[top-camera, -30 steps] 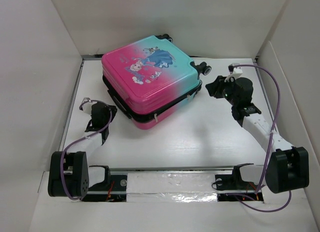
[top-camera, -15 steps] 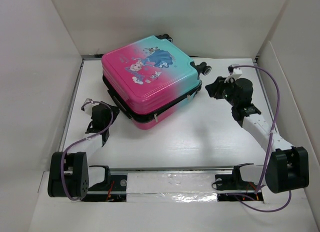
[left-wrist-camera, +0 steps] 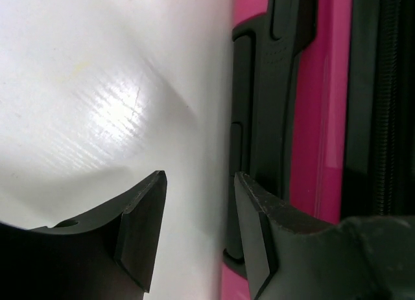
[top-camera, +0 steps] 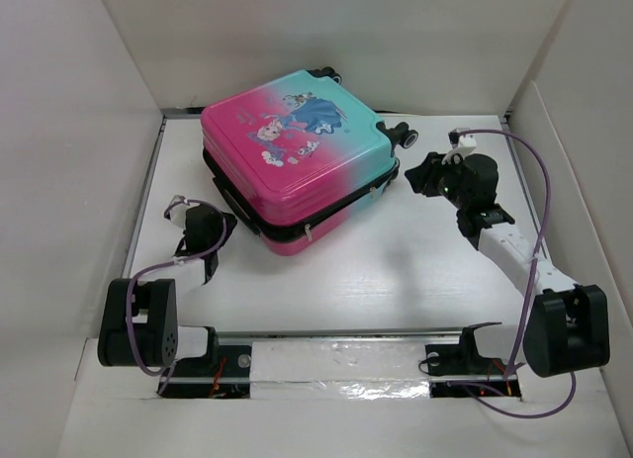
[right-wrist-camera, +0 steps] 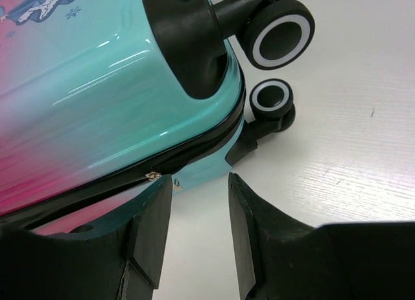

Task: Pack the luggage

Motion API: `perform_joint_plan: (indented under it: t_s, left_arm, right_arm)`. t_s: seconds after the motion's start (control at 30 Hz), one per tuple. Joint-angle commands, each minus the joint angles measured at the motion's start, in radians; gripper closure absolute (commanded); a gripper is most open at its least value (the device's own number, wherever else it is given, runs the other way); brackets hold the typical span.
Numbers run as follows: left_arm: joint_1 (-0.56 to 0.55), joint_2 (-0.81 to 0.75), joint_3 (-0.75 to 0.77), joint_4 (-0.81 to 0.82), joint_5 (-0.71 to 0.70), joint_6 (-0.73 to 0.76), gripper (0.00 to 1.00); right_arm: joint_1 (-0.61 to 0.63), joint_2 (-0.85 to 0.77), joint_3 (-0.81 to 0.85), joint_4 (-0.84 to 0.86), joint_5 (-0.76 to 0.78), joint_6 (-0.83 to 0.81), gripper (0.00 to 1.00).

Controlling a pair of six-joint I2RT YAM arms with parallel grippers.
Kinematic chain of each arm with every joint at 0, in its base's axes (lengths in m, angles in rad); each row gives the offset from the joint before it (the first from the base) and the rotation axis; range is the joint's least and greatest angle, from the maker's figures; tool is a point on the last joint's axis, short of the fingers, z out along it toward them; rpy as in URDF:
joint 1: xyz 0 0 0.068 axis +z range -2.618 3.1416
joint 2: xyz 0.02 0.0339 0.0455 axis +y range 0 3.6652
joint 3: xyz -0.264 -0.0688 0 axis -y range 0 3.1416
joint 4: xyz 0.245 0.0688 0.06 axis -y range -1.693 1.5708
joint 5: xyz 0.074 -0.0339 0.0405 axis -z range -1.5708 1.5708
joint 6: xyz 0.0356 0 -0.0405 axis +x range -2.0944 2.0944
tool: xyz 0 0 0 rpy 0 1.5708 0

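The luggage point(top-camera: 297, 156), a pink-to-teal hard-shell suitcase with a cartoon print, lies flat at the back of the table with its lid down. My left gripper point(top-camera: 224, 223) is low beside its left side, open, with only bare table between the fingers. In the left wrist view the left gripper point(left-wrist-camera: 199, 177) stands just left of the case's black side handle point(left-wrist-camera: 259, 105). My right gripper point(top-camera: 415, 173) is open by the wheel corner. In the right wrist view the right gripper point(right-wrist-camera: 199, 178) faces the teal shell point(right-wrist-camera: 97, 86) and a zipper pull point(right-wrist-camera: 154, 175), holding nothing.
Two black-and-white wheels point(right-wrist-camera: 279, 34) point(right-wrist-camera: 272, 98) stick out at the case's right corner. White walls enclose the table point(top-camera: 396, 260) on the left, back and right. A rail with foil tape point(top-camera: 336, 364) runs along the near edge between the arm bases.
My left gripper has lowered slightly at the case's side, and its jaws stand a little wider. The right arm has barely moved.
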Motion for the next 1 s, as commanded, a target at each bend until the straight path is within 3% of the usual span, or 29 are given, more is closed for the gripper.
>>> perform_joint_plan:
  t_s: [0.0,0.3,0.63,0.97]
  left_arm:
    - [0.018,-0.009,0.017,0.103,0.020,-0.014,0.57]
    - [0.018,-0.170,-0.057,0.147,-0.004,-0.007,0.57]
    - [0.032,0.026,0.031,0.189,0.072,-0.030,0.57]
    - [0.043,0.122,0.061,0.253,0.089,-0.042,0.57]
  right_arm:
    - [-0.006,-0.028,-0.006,0.040,-0.014,-0.016,0.54]
    - [-0.006,-0.003,-0.003,0.045,-0.017,-0.018,0.54]
    - [-0.006,0.003,-0.002,0.042,-0.023,-0.021,0.54]
    - [-0.006,0.009,-0.002,0.043,-0.021,-0.023,0.54]
